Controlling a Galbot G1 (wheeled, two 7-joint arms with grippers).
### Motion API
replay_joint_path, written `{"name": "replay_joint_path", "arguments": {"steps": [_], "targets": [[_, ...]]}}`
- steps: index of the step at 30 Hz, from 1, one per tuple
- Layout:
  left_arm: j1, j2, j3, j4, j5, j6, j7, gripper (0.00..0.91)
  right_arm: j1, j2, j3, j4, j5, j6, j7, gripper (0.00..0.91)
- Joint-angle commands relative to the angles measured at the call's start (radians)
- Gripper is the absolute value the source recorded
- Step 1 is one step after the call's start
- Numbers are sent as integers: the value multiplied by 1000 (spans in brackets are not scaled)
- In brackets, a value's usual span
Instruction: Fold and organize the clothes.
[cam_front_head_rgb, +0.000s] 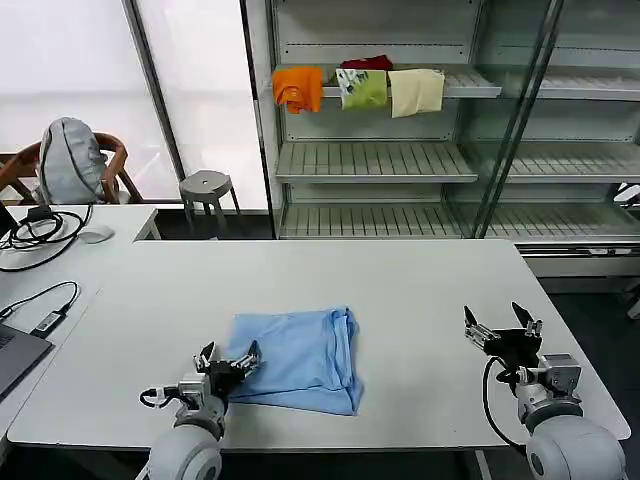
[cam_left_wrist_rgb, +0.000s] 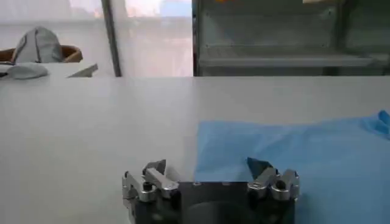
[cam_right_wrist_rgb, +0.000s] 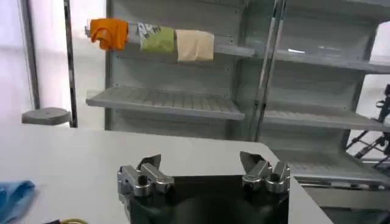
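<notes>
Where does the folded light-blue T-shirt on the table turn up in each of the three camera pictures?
Head view: the light-blue T-shirt lies folded at the table's near middle, just beside the left gripper.
Left wrist view: it spreads across the table to one side, just ahead of the open fingers.
Right wrist view: a blue corner peeks in at the picture's edge.
Shared landmark: the metal shelving behind the table.

Thin soft light-blue cloth T-shirt (cam_front_head_rgb: 300, 362), smooth matt white table (cam_front_head_rgb: 400, 290), metal-fingered left tool (cam_front_head_rgb: 231, 363)
</notes>
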Motion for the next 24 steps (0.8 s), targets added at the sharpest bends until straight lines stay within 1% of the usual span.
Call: {"name": "replay_joint_path", "arguments": {"steps": [1, 2, 4, 7, 8, 12, 17, 22, 24], "targets": [[19, 0, 29, 7, 5, 17, -16, 383, -1, -1, 0, -1, -7, 1, -1, 907], [20, 1, 36, 11, 14, 16, -15, 191, -1, -3, 0, 0, -7, 1, -1, 907], [19, 1, 47, 23, 19, 16, -15, 101, -1, -3, 0, 2, -7, 1, -1, 907], [19, 0, 53, 23, 20, 20, -17, 91, -2, -3, 1, 3, -6, 1, -1, 907], [19, 1, 52, 19, 18, 26, -19, 30, -3, -3, 1, 3, -7, 1, -1, 907], [25, 10, 54, 4, -3, 41, -23, 20, -7, -1, 1, 6, -7, 1, -1, 907], [26, 10, 56, 5, 1, 41, -23, 20, -8, 2, -4, 5, -8, 0, 0, 907], [20, 20, 49, 22, 34, 34, -10, 20, -5, 2, -8, 5, -9, 0, 0, 907], [21, 31, 39, 22, 76, 31, 14, 20, -4, 5, -10, 5, -12, 0, 1, 907]]}}
